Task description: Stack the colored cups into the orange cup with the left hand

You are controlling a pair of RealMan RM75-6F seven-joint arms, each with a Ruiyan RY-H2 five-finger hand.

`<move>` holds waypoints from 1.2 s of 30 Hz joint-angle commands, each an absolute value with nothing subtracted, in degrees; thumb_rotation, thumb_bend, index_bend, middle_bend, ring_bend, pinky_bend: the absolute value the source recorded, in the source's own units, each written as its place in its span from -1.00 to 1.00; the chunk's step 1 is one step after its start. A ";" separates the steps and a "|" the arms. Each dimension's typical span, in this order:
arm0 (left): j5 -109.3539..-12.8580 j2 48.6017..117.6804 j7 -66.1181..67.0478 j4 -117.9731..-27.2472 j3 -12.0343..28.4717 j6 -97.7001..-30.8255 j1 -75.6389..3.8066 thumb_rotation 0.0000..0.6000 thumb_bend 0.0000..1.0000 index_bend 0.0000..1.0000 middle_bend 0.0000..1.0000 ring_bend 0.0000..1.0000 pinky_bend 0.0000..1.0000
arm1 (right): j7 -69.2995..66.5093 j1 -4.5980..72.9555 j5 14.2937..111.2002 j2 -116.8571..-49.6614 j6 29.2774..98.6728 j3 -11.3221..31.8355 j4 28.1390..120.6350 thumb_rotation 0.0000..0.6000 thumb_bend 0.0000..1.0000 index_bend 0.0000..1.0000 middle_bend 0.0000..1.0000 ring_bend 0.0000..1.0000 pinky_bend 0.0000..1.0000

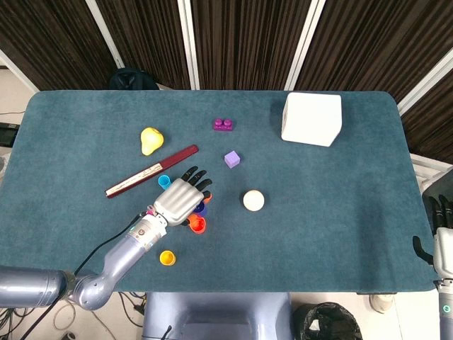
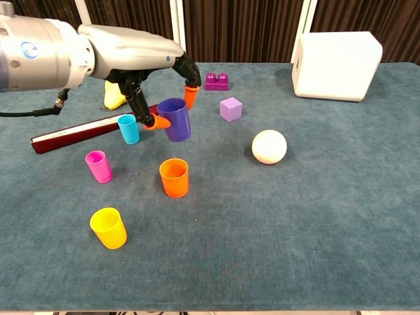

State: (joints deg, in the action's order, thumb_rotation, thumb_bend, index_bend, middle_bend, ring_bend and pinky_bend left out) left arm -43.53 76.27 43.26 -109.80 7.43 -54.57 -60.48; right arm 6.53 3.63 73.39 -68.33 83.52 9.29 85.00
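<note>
orange cup stands upright on the teal surface, open end up, with nothing inside it. just above and a little behind it hangs the purple cup, lifted clear of the surface and pinched between the orange-tipped fingers of the left hand; in the head view that hand covers most of the purple cup and sits just behind and left of the orange cup. the purple cup is close to upright, tilted only slightly.

around the orange cup, the pink cup stands to its left, the yellow cup nearer the front edge, and the blue cup further back, just in front of a long dark red bar. all three are upright and apart from one another.

further back lie a yellow pear-shaped toy, a magenta building brick, a lilac cube, a white ball and a white box.

the right hand shows only at the head view's right edge, off the surface; whether it is clenched i cannot tell.
</note>
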 commanded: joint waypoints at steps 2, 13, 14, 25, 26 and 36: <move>-43.93 75.66 42.10 -110.74 6.58 -53.85 -60.31 1.00 -0.23 0.01 -0.68 -1.00 -1.00 | 6.56 3.60 73.38 -68.34 83.59 9.32 85.02 1.00 -0.16 -0.93 -1.00 -0.93 -0.98; -45.53 76.41 39.93 -109.51 4.61 -52.34 -60.36 1.00 -0.22 0.01 -0.68 -1.00 -1.00 | 6.45 3.39 73.45 -68.11 83.97 9.40 85.34 1.00 -0.16 -0.93 -1.00 -0.93 -0.98; -45.71 76.64 39.69 -109.31 4.59 -52.33 -60.35 1.00 -0.22 0.01 -0.68 -1.00 -1.00 | 6.45 3.38 73.47 -68.10 83.99 9.39 85.36 1.00 -0.16 -0.93 -1.00 -0.93 -0.98; -46.31 79.46 40.16 -106.53 3.43 -52.98 -60.89 1.00 -0.23 0.00 -0.68 -1.00 -1.00 | 6.06 3.26 73.29 -67.90 83.98 9.52 85.31 1.00 -0.16 -0.93 -1.00 -0.93 -0.98; -46.26 79.69 40.27 -106.27 3.34 -53.10 -60.91 1.00 -0.23 0.00 -0.68 -1.00 -1.00 | 6.01 3.25 73.27 -67.89 83.98 9.53 85.32 1.00 -0.16 -0.93 -1.00 -0.93 -0.98; -46.29 81.45 41.70 -104.36 2.36 -54.56 -60.88 1.00 -0.23 -0.01 -0.68 -1.00 -1.00 | 5.83 3.16 73.10 -67.82 84.01 9.62 85.30 1.00 -0.16 -0.93 -1.00 -0.93 -0.98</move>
